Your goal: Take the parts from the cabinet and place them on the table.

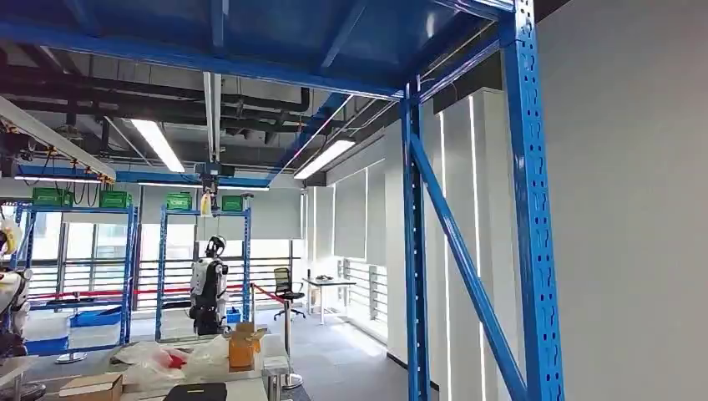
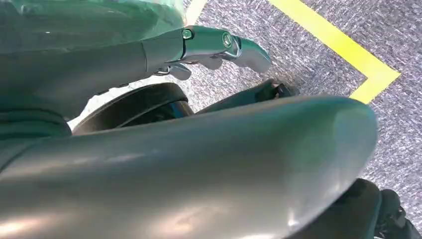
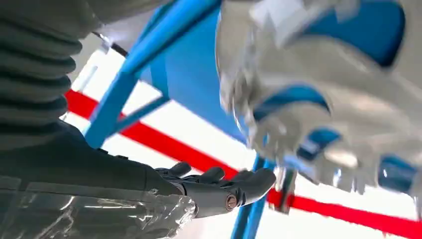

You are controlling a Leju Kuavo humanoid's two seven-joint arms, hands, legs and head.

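Observation:
The blue rack [image 1: 534, 209] rises close in front of me in the head view, with its blue shelf [image 1: 250, 33] seen from below. A blurred clear bag holding white and blue parts [image 3: 323, 99] hangs close to the right wrist camera. My right hand [image 3: 219, 186] stretches its fingers out flat below that bag. Crinkled clear plastic [image 3: 99, 216] lies against its thumb side, and whether the hand grips it is hidden. My left hand [image 2: 214, 47] hangs over the carpet with its fingers straight and nothing in it.
A table [image 1: 242, 391] at the lower left carries a small cardboard box [image 1: 244, 344], plastic bags [image 1: 159, 359] and a black pad [image 1: 196, 393]. Another robot [image 1: 209, 284] stands by more blue racks in front of red barrier tape. Yellow floor tape [image 2: 358, 55] crosses the grey carpet.

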